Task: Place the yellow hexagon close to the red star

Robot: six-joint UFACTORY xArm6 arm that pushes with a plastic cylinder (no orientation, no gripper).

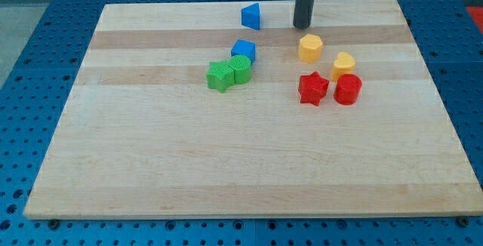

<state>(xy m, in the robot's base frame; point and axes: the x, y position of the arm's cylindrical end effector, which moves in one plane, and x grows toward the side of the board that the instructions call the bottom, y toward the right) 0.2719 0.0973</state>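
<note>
The rod stands upright near the view's top edge of the board (pixel 151 163), coming down from beyond the frame, so only its lower length shows. The tip (pixel 303 27) rests at board level with bare wood all around it. There is no jaw on this arm; the rod is a plain pusher and touches no block.

The yellow hexagon (pixel 310 47) sits just below the tip toward the view's bottom, near but clearly apart from it. Further down the same line lies the red star (pixel 312 88), with a gap of wood between it and the hexagon. To the star's right, almost touching it, stands a red cylinder (pixel 348 89). A second yellow block (pixel 343 65), its shape unclear, sits just above the cylinder, down and to the right of the tip.

Left of the tip, at about its height, is a blue triangle (pixel 251 16). Down and left of the tip a blue cube (pixel 243 50) adjoins two green blocks, one (pixel 241 69) rounded, one (pixel 220 75) star-like, packed together.
</note>
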